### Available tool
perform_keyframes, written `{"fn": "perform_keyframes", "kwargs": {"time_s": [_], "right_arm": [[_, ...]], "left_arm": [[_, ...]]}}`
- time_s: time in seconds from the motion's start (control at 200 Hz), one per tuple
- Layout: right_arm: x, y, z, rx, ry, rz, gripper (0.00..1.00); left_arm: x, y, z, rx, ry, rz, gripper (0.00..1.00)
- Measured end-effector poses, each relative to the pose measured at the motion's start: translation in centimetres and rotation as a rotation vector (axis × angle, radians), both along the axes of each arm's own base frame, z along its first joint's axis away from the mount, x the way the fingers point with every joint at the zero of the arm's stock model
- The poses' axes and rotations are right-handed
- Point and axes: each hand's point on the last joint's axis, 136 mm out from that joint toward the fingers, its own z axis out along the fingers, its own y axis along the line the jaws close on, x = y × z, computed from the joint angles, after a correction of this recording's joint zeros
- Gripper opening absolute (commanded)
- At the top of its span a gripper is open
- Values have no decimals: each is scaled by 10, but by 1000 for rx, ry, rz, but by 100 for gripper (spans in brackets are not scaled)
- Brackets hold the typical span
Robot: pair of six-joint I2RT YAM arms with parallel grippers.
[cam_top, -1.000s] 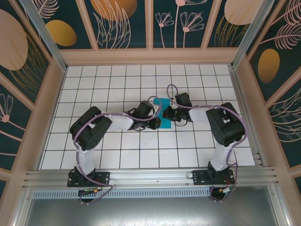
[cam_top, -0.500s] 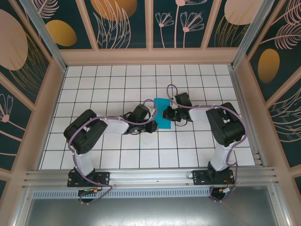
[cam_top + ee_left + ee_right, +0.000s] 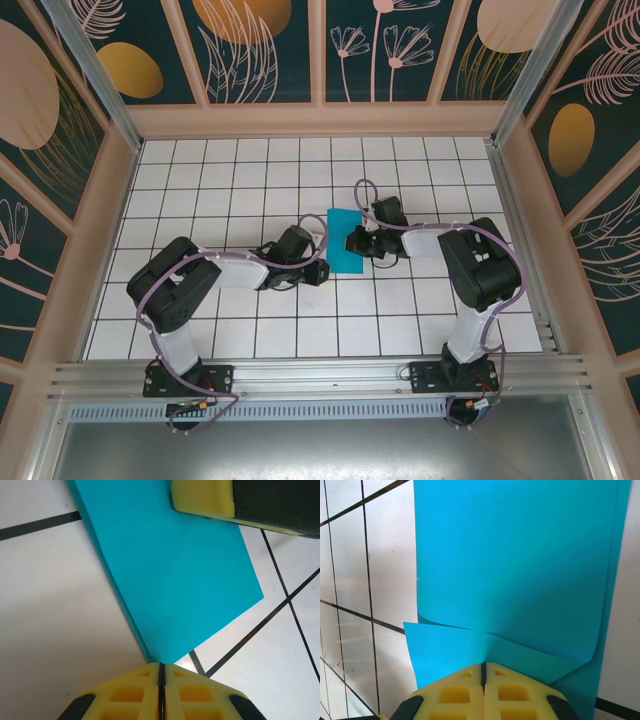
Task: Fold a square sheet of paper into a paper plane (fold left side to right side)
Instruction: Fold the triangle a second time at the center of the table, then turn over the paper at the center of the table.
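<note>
The square sheet of paper (image 3: 345,236) lies folded into a narrow cyan-teal rectangle on the white tiles at mid-table. No paper plane is in view. My left gripper (image 3: 323,272) is shut, and in the left wrist view its tips (image 3: 161,666) touch the sheet's (image 3: 175,570) near corner at the folded edge. My right gripper (image 3: 352,243) is shut and rests on the sheet's right side. In the right wrist view the right gripper (image 3: 483,665) sits on a flat flap while the upper layer (image 3: 515,555) bulges slightly. The right fingertip (image 3: 202,497) also appears in the left wrist view.
The floor (image 3: 250,180) is white tile with black grid lines, boxed in by wooden-framed patterned walls (image 3: 320,118). An aluminium rail (image 3: 320,375) runs along the near edge by the arm bases. Bare tiles lie on all sides of the paper.
The left arm has drawn back to the left. Its gripper has slid off the paper towards the near-left corner, uncovering more of the sheet. The right gripper has stayed put.
</note>
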Motion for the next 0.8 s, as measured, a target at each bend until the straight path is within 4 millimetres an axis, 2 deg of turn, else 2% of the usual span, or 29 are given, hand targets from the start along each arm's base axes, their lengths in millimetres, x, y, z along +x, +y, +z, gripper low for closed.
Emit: {"fn": "perform_keyframes", "kwargs": {"time_s": [0.115,0.27,0.355,0.46,0.54,0.596,0.671,0.796], "right_arm": [[0,0,1,1,-1,0,0],[2,-3,8,-12,-21,-9,0],[8,-6,27,-8,-77,-18,12],[18,-17,67,-3,-194,-57,31],[22,-35,99,2,-287,-106,40],[21,-48,112,4,-330,-136,46],[15,-66,117,1,-353,-177,55],[-7,-80,103,-10,-332,-195,67]], "left_arm": [[-2,5,0,7,11,10,17],[-6,16,6,32,17,18,33],[-5,24,15,39,5,38,48],[3,26,32,17,-34,53,55],[12,24,41,-8,-47,62,63],[19,21,47,-27,-54,68,67],[31,14,53,-46,-68,72,69],[51,-2,54,-63,-85,74,70]]}}
